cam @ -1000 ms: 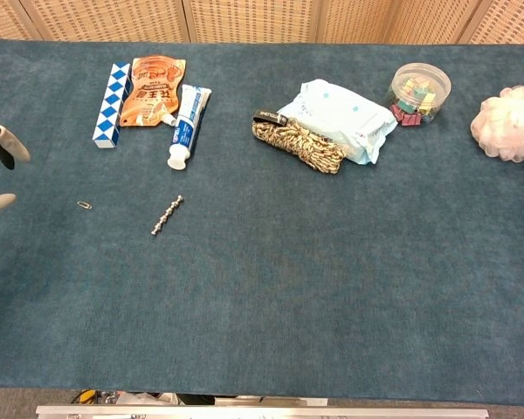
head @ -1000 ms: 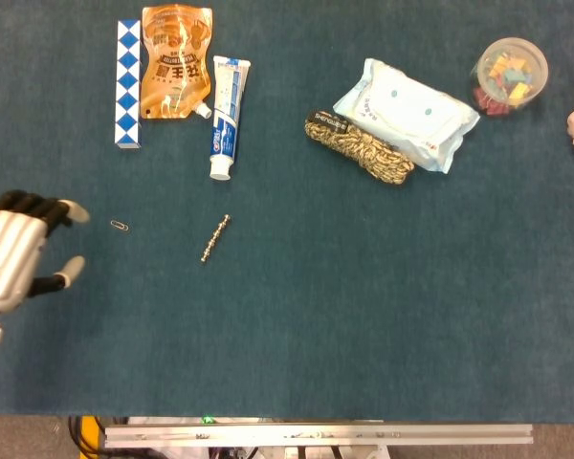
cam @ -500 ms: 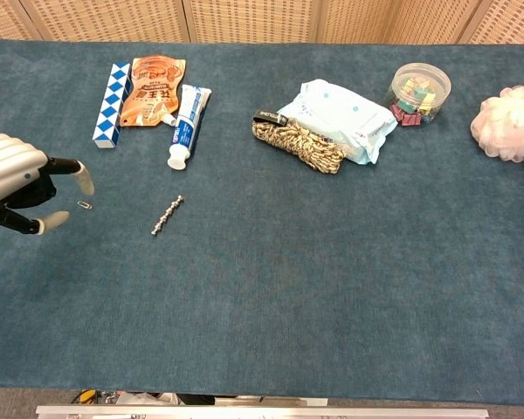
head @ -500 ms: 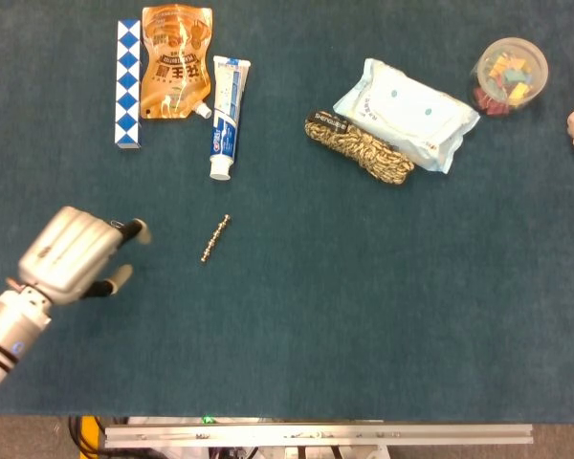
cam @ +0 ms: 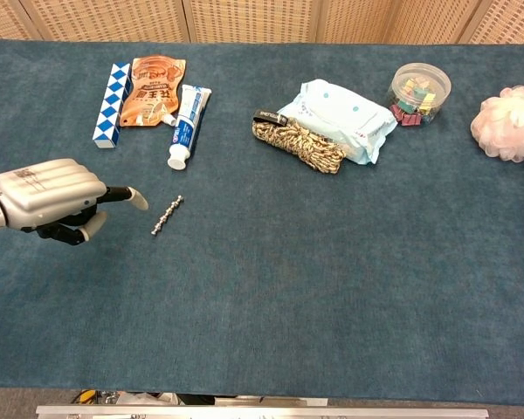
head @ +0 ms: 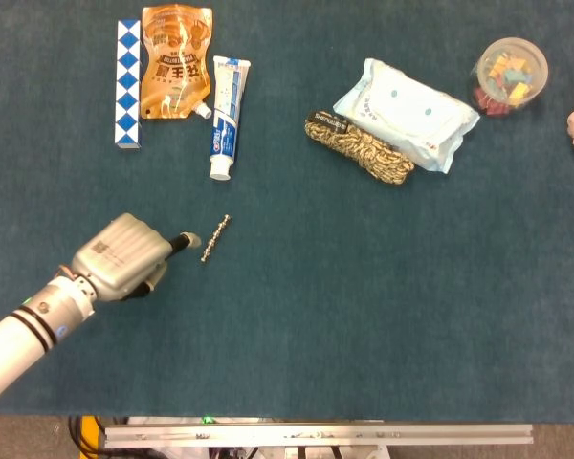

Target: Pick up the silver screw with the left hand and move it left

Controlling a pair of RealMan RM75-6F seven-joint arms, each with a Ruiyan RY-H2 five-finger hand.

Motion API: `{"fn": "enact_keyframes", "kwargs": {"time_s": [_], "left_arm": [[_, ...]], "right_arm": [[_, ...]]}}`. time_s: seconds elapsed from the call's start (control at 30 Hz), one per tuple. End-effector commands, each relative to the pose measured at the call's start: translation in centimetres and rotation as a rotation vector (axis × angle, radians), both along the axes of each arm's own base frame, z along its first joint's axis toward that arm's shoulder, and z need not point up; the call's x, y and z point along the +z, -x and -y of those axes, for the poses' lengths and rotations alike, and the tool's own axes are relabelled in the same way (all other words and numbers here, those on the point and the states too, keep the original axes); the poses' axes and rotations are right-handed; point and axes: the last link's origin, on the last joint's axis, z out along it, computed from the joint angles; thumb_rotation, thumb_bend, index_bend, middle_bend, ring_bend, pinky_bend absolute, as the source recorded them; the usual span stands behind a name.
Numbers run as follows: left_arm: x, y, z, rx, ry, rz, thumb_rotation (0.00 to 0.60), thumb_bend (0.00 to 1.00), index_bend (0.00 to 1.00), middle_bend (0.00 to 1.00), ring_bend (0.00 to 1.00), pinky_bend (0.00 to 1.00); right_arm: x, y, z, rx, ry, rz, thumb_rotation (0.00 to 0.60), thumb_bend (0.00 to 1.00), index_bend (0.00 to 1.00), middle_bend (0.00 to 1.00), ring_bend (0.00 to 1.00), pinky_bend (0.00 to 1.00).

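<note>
The silver screw [head: 215, 238] [cam: 167, 215] is a thin threaded rod lying slanted on the blue cloth, below the toothpaste cap. My left hand [head: 124, 256] [cam: 52, 197] hovers just left of it, back of the hand up, fingers apart and holding nothing. One fingertip [head: 190, 239] reaches to within a short gap of the screw's lower end. My right hand shows in neither view.
A toothpaste tube [head: 228, 116], an orange pouch [head: 176, 59] and a blue-white checkered stick [head: 126, 82] lie at the back left. A coiled rope [head: 359, 146], a wipes pack [head: 408, 113], a jar of clips [head: 510, 74] and a pink puff [cam: 509, 123] sit at the back right.
My left hand has travelled right from the table's left edge toward the screw, now covering the small paperclip seen earlier. The screw has not moved.
</note>
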Motion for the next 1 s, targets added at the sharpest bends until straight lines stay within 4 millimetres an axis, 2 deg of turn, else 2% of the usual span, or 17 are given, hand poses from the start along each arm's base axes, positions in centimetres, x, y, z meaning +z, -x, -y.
{"fn": "enact_keyframes", "kwargs": {"time_s": [0.03, 0.37, 1.0], "left_arm": [[-1.1, -0.5, 0.0, -0.019, 0.032, -0.035, 0.600, 0.73, 0.17, 1.00, 1.00, 0.94], [-2.9, -0.9, 1.1, -0.055, 0.063, -0.085, 0.600, 0.73, 0.17, 1.00, 1.00, 0.94], [-4.0, 0.1, 0.6, 0.005, 0.057, -0.115, 0.600, 0.73, 0.17, 1.00, 1.00, 0.94]], "right_arm": [[-0.1, 0.0, 0.1, 0.000, -0.003, 0.001, 0.600, 0.22, 0.44, 0.43, 0.33, 0.38], [-0.7, -0.1, 0.9, 0.006, -0.029, 0.010, 0.600, 0.22, 0.44, 0.43, 0.33, 0.38], [-0.1, 0.8, 0.3, -0.020, -0.010, 0.019, 0.600, 0.22, 0.44, 0.43, 0.33, 0.38]]}}
